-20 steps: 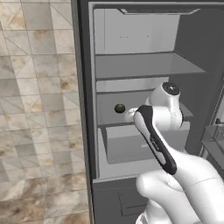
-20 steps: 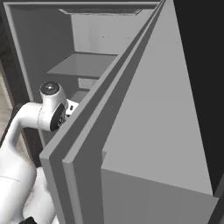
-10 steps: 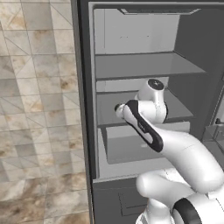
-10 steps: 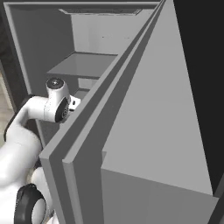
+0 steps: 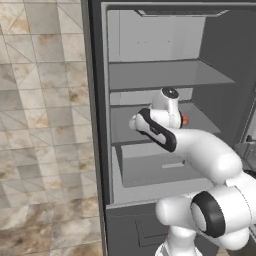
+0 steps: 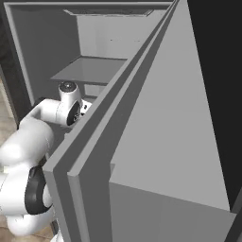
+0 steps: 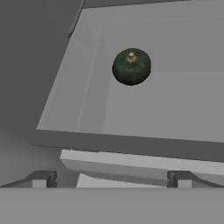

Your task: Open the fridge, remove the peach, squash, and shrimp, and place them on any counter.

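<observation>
I see fridge (image 5: pixel 150 40) door swung wide, arm reaching onto middle shelf (image 7: pixel 166 109). Fingers (image 7: pixel 111 179) spread full, grasping nothing, touching nothing. Squash (image 7: pixel 131 66) sits on shelf ahead of them (well apart, near back left corner).

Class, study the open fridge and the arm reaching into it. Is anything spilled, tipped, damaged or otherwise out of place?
Nothing stands out. The fridge is open, its shelves level and clean. The squash sits upright on a shelf, stem up, intact. The gripper is open, short of it and touching nothing. A small orange-red item shows beside the arm, too hidden to judge.
</observation>
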### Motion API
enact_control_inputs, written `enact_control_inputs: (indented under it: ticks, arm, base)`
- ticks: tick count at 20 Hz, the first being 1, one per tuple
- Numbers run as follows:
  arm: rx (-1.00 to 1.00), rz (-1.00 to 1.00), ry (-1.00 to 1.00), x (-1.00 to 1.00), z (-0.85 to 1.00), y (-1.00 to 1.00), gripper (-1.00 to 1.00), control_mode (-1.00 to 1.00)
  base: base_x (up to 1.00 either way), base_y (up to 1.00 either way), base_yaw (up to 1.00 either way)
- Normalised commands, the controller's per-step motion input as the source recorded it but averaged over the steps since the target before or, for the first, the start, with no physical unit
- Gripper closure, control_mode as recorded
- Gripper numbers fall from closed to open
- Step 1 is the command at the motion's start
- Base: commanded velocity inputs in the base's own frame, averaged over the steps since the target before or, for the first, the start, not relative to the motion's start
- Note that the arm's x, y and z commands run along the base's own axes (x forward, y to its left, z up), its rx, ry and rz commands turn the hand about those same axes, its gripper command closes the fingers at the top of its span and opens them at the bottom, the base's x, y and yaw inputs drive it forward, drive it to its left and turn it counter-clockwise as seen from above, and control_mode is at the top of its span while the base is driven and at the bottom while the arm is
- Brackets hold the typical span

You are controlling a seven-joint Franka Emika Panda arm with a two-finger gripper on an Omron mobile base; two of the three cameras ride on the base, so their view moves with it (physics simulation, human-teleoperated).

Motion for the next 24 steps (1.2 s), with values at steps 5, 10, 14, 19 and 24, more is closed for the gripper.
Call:
enact_control_inputs:
  ticks: [5,10,14,19,24]
  arm:
    - [0.00,0.00,0.00,0.31,-0.38,0.00,-1.00,-1.00]
    - [0.00,0.00,0.00,0.41,-0.16,0.00,-1.00,-1.00]
    - [0.00,0.00,0.00,0.39,-0.06,0.00,-1.00,-1.00]
    - [0.00,0.00,0.00,0.37,-0.20,0.00,-1.00,-1.00]
    - [0.00,0.00,0.00,0.38,-0.19,0.00,-1.00,-1.00]
  base:
    - [0.00,0.00,0.00]
    - [0.00,0.00,0.00]
    - [0.00,0.00,0.00]
    - [0.00,0.00,0.00]
    - [0.00,0.00,0.00]
